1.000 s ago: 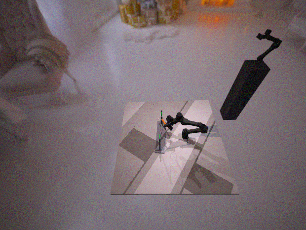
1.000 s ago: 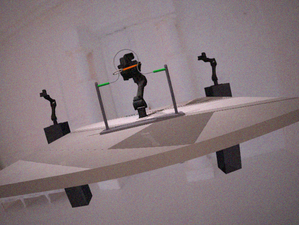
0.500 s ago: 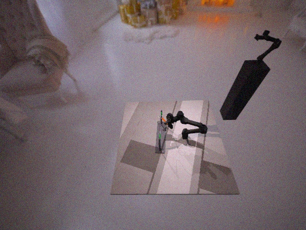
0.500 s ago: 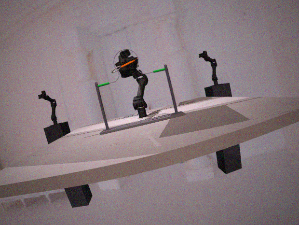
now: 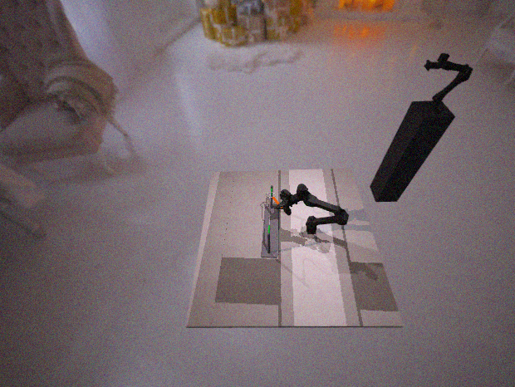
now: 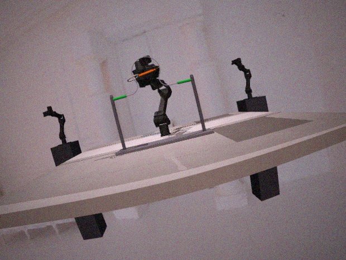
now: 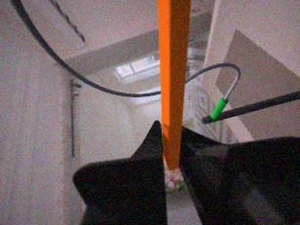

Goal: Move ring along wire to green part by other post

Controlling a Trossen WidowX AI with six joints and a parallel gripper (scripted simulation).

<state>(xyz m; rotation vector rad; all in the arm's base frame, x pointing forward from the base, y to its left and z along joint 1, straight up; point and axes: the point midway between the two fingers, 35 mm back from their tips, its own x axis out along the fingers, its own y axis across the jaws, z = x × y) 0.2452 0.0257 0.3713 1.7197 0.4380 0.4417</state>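
My gripper (image 6: 143, 76) (image 5: 280, 203) (image 7: 162, 124) is shut on the orange handle (image 6: 149, 71) (image 5: 275, 200) (image 7: 172, 72) and holds it high between the two posts. The thin ring (image 6: 128, 80) sits at the handle's left end, over the grey wire (image 6: 135, 90) (image 7: 214, 68). It is nearer the left green part (image 6: 119, 97) than the right green part (image 6: 184, 81). I cannot tell whether ring and wire touch. In the wrist view a green part (image 7: 219, 108) and its post (image 7: 258, 106) lie to the right of the handle. The overhead view shows both green parts (image 5: 271, 190) (image 5: 269, 228).
The left post (image 6: 117, 123) and the right post (image 6: 197, 103) stand on a grey base strip (image 6: 145, 145) on the patterned table (image 6: 195, 173) (image 5: 249, 282). Black blocks with camera arms stand at the left (image 6: 65, 152) and the right (image 6: 251, 103) (image 5: 409, 149).
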